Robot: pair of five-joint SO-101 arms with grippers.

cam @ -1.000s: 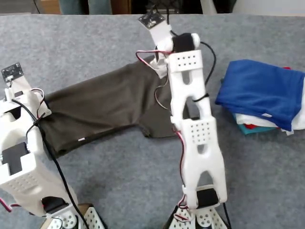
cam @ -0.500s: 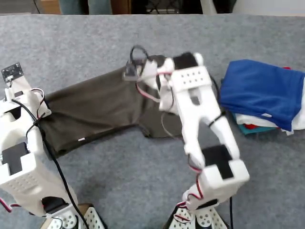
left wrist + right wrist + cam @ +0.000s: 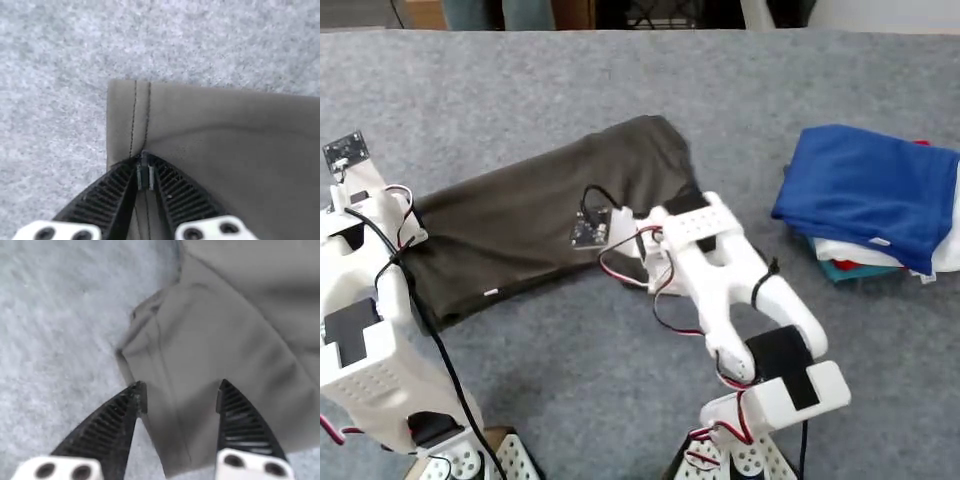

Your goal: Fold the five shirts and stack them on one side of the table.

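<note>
1. The dark shirt (image 3: 520, 215) lies spread on the counter (image 3: 470, 90), well apart from the stack of folded shirts (image 3: 865, 190).
2. Our left hand (image 3: 145, 172) is clenched on the stitched hem (image 3: 140, 115) at the shirt corner farthest from the stack. We would treat that pinch as the anchor for the fold.
3. Our right hand (image 3: 180, 392) is released, its fingers (image 3: 120, 420) spread above a loose flap (image 3: 165, 340) on the shirt edge nearer the stack. It may be a sleeve, though the wrist view is too soft to be sure.
4. We judge the step in hand to be taking hold of that flap for the next fold.
5. To do it well, we should lower the hand until both fingers straddle the doubled edge, then close on every layer, not the top one alone.
6. We should lift just clear of the counter and carry the flap away from the stack, laying its edges square on the body.
7. The likely fault is dragging the whole shirt, so the anchored corner must take the pull.
</note>
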